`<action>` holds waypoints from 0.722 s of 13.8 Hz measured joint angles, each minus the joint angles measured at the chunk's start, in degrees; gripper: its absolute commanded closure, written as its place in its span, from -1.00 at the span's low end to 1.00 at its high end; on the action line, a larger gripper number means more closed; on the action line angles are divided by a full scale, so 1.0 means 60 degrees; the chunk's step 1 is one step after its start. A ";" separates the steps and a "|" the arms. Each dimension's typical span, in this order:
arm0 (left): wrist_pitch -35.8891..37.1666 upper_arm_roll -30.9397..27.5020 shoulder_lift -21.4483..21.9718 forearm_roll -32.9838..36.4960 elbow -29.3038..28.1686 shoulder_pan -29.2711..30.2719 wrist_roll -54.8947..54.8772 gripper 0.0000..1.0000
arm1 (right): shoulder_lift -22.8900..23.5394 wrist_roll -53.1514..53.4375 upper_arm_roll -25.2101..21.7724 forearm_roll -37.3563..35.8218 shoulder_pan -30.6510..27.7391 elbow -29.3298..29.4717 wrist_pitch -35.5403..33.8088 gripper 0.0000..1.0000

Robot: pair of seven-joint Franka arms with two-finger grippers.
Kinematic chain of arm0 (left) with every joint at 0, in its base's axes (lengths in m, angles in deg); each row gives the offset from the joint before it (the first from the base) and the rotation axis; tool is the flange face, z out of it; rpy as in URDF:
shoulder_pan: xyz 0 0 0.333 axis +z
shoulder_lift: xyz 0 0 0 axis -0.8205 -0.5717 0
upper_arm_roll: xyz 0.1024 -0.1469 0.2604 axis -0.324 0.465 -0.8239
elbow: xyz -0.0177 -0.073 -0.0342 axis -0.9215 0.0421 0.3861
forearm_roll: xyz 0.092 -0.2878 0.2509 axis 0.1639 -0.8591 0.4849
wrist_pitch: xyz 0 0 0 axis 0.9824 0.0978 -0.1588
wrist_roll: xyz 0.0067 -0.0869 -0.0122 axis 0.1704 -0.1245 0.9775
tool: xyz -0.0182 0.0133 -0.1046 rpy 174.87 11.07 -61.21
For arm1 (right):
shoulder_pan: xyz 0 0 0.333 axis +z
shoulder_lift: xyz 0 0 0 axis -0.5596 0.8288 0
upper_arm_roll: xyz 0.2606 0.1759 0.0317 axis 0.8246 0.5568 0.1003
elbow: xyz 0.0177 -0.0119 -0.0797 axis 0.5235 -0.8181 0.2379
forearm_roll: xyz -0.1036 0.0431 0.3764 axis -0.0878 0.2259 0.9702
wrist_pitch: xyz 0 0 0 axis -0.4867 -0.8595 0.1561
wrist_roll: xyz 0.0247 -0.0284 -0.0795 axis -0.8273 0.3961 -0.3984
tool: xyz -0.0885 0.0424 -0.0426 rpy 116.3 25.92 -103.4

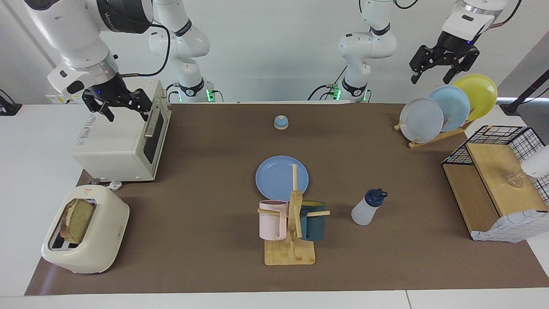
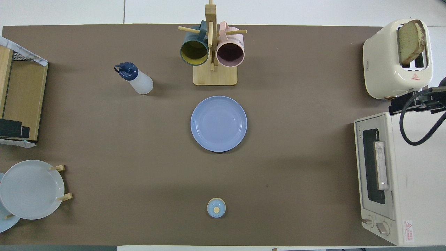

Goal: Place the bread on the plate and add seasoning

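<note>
The bread (image 1: pixel 78 219) stands upright in a slot of the toaster (image 1: pixel 85 231), at the right arm's end of the worktop (image 1: pixel 206 180), farther from the robots than the small oven (image 1: pixel 122 141). The right pincer (image 1: pixel 118 105) hangs over that oven with its fingers apart, holding nothing, so it is clearly the closer one to the bread. The slice sticks up out of the slot, its flat faces along the slot, so I think a grasp from above across its thin side is needed. The left pincer (image 1: pixel 444 64) waits open and empty over the rack of plates (image 1: pixel 446 107). The blue plate (image 1: pixel 274 174) lies bare at the middle, and the seasoning bottle (image 1: pixel 368 208) stands beside the mug stand (image 1: pixel 291 240), toward the left arm's end.
</note>
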 measured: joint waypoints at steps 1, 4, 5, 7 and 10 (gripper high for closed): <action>0.0000 0.0002 0.0000 0.0000 0.0000 0.0000 0.0000 -1.00 | 0.0000 0.0000 0.0000 0.0000 0.0000 0.0000 0.0000 -1.00; -0.0001 0.0003 0.0003 0.0000 0.0000 0.0002 0.0007 -1.00 | 0.0000 0.0000 -0.0002 0.0000 0.0000 0.0000 0.0000 -1.00; -0.0001 -0.0011 0.0006 0.0000 0.0000 0.0010 0.0011 -1.00 | 0.0000 0.0000 -0.0007 0.0000 -0.0002 0.0000 0.0000 -1.00; -0.0001 -0.0008 0.0009 0.0000 0.0000 0.0070 0.0012 -1.00 | 0.0000 0.0000 -0.0016 0.0000 -0.0008 0.0000 0.0000 -1.00; -0.0001 0.0128 -0.0236 0.0000 -0.0014 0.0249 0.0011 -1.00 | -0.0004 -0.0095 -0.0030 0.0000 -0.0092 -0.0047 0.0484 -1.00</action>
